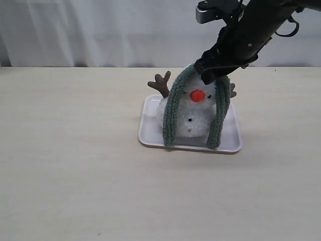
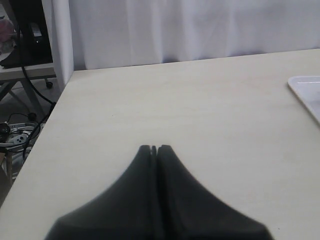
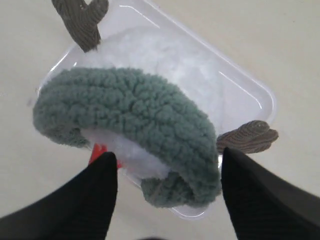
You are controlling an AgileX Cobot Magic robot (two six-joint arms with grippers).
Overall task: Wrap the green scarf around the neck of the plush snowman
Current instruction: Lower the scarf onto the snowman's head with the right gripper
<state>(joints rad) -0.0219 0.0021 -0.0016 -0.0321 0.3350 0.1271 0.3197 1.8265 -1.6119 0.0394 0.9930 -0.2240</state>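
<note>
Your right gripper (image 1: 212, 76) hangs over the top right of the plush snowman (image 1: 193, 118), its jaws part open. In the right wrist view the two black fingers (image 3: 102, 195) stand either side of the green scarf (image 3: 130, 110); whether they touch it you cannot tell. The scarf drapes over the crown of the snowman's head as an arch, one end hanging down the left of the orange nose (image 1: 197, 95), the other down the right, both reaching the white tray (image 1: 149, 128). The neck crease cannot be made out in the fluff. The snowman stands in the tray, a brown branch arm (image 1: 160, 84) raised on its left. Your left gripper (image 2: 155, 148) is clenched on nothing, over the bare table (image 1: 75, 160) left of the tray.
</note>
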